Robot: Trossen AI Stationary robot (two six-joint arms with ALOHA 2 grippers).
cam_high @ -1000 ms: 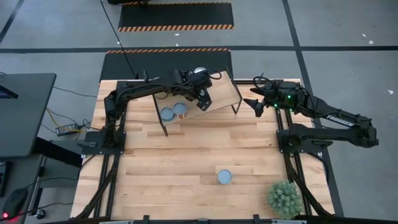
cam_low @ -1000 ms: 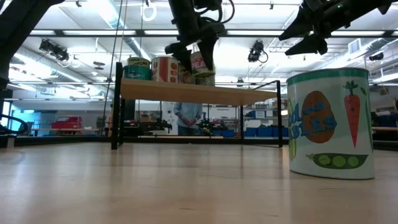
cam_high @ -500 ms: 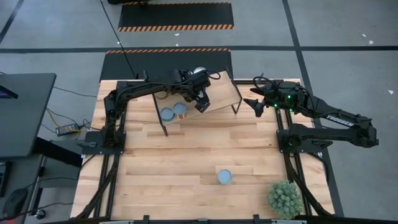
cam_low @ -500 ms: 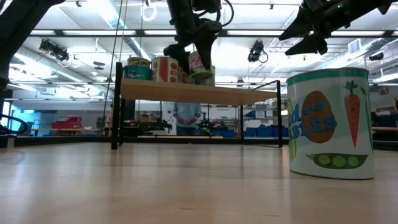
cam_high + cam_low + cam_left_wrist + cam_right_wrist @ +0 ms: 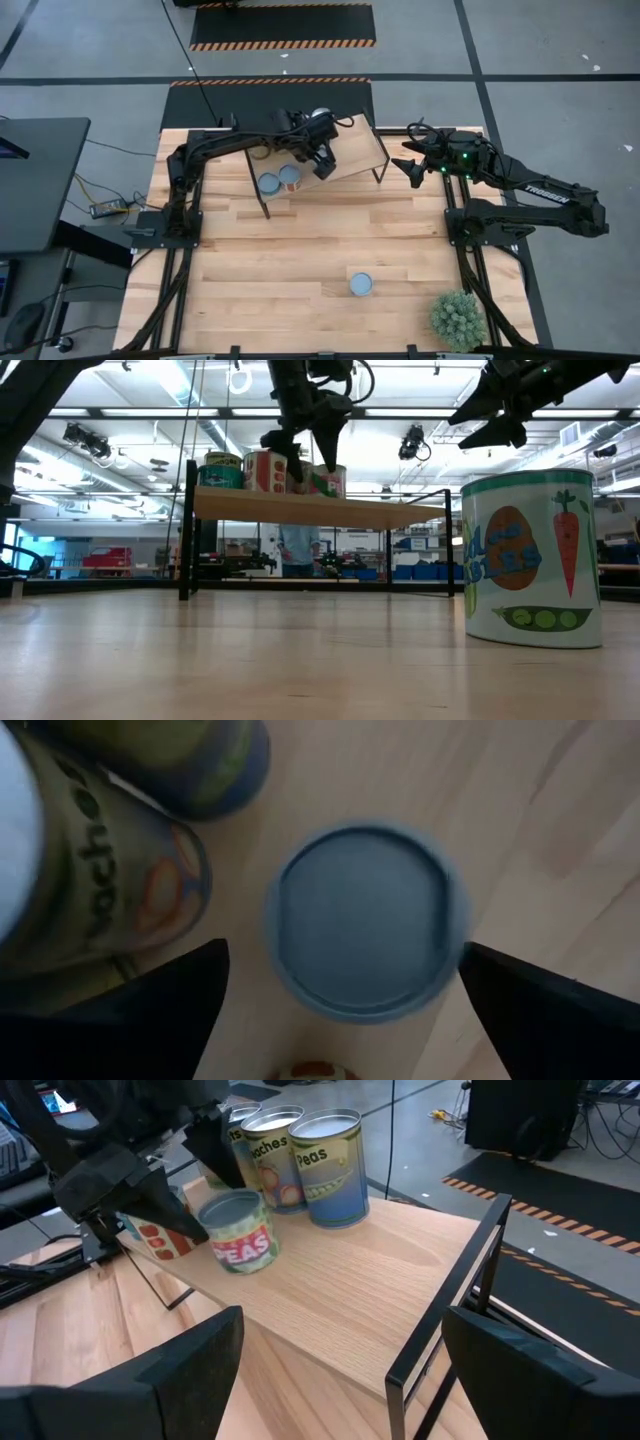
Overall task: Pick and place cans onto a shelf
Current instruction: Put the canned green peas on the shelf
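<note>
The peas can (image 5: pixel 237 1230) stands upright on the shelf (image 5: pixel 340 1305), set just in front of the other cans (image 5: pixel 300 1155) so the row stays packed toward one end and the rest of the plank is free for more. Directly above it hangs the left tool (image 5: pixel 305 435), fingers spread and clear of the can on either side, which reads as a finished placement: it has let go, and the can bears its own weight on the wood. In the high view the shelf sits at about twelve o'clock on the table (image 5: pixel 300 250). One more can (image 5: pixel 361 284) waits alone at about five o'clock of the table's middle, near the spiky plant ball (image 5: pixel 458 318). The right tool (image 5: pixel 408 166) hovers off the shelf's three o'clock end, released and empty, apparently parked out of the way.
</note>
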